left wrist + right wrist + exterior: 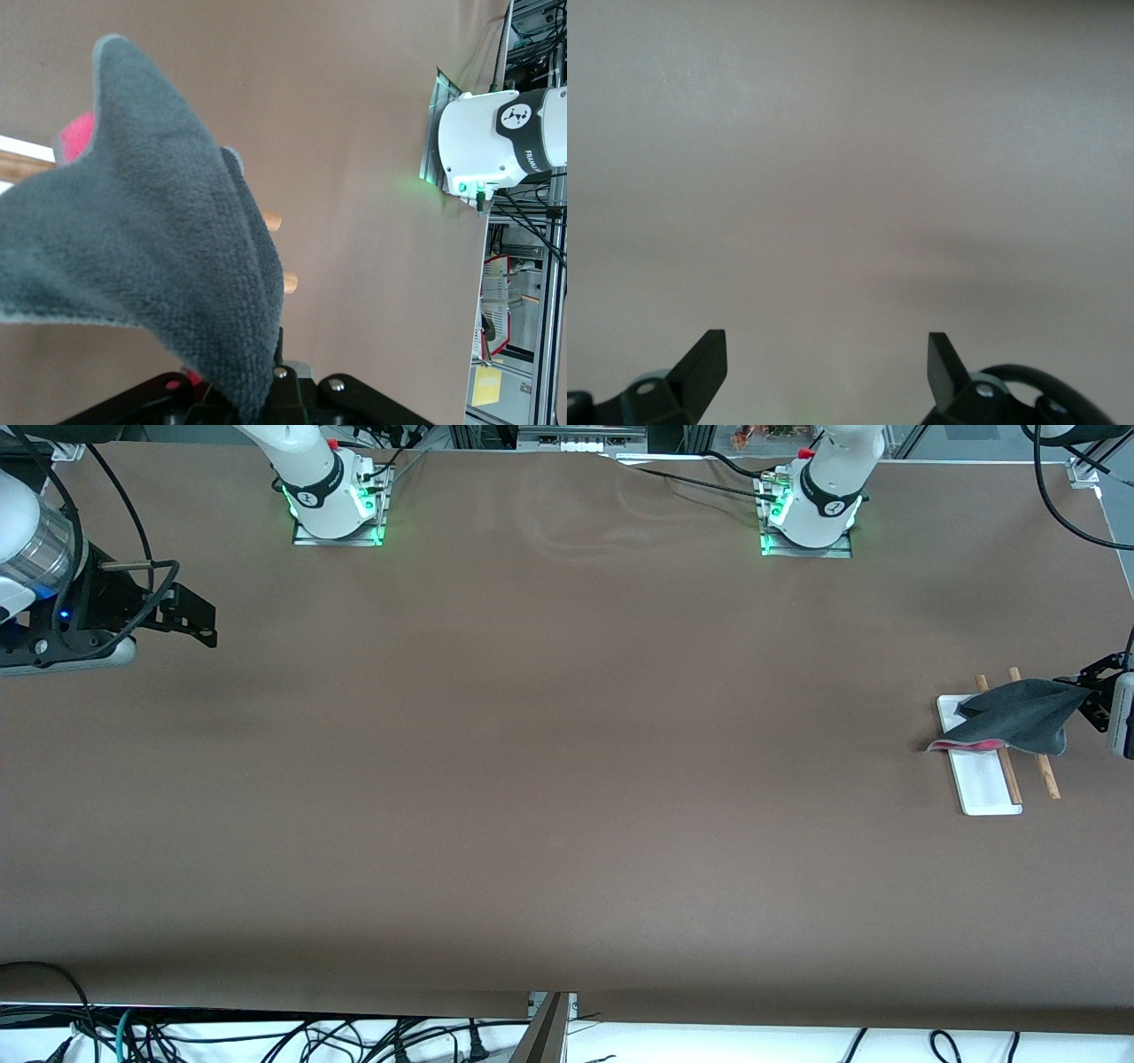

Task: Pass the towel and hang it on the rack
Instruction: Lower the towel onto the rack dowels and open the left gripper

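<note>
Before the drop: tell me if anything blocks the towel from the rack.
Nothing visible does. The dark grey cloth towel, held by the left hand, already drapes over the rack's brown wooden rods above its white base plate.

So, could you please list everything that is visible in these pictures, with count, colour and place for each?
towel: one, dark grey with a pink-red underside, draped over the rack's rods, one corner pinched in the left tool.
rack: one, white base plate with two brown wooden rods, at the left arm's end of the table.
table: one, brown cover, under everything.
cables: several, black, below the table edge nearest the front camera.
left tool: one, black, shut on the towel beside the rack.
right tool: one, black, open and holding nothing, waiting over the right arm's end of the table.
</note>
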`<state>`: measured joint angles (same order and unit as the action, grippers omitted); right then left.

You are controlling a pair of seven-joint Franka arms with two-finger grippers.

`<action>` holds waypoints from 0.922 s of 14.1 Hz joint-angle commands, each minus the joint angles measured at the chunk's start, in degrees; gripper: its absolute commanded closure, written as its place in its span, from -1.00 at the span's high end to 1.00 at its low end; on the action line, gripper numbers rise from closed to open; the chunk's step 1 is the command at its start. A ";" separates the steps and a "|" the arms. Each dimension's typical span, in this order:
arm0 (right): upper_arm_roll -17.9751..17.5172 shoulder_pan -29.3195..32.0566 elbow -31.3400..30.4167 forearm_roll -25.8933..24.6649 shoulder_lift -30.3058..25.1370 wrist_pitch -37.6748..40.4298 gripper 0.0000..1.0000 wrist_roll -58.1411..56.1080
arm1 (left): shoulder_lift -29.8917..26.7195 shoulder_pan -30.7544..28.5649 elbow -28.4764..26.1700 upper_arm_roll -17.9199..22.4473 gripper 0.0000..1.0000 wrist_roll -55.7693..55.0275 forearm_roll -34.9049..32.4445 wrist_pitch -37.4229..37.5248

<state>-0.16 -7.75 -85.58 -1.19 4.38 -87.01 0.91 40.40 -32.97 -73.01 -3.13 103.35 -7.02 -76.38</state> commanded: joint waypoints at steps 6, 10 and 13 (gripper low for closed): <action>-0.45 -0.07 0.33 -1.01 -0.25 0.09 1.00 -0.56 | 4.07 -3.77 1.55 -0.21 -1.00 2.74 -1.41 -4.91; -0.28 -0.07 0.33 -1.01 -0.25 0.44 1.00 -0.56 | 6.00 -5.27 1.64 -0.21 -1.00 3.00 -1.15 -6.15; -0.28 -0.07 0.33 -0.92 -0.25 0.44 1.00 -0.56 | 6.09 -5.88 1.64 -0.30 1.00 2.82 -0.62 -6.24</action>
<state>-0.29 -7.80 -85.58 -1.20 4.38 -87.02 0.91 45.84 -38.26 -73.01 -3.00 105.04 -7.03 -83.03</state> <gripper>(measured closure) 0.000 0.837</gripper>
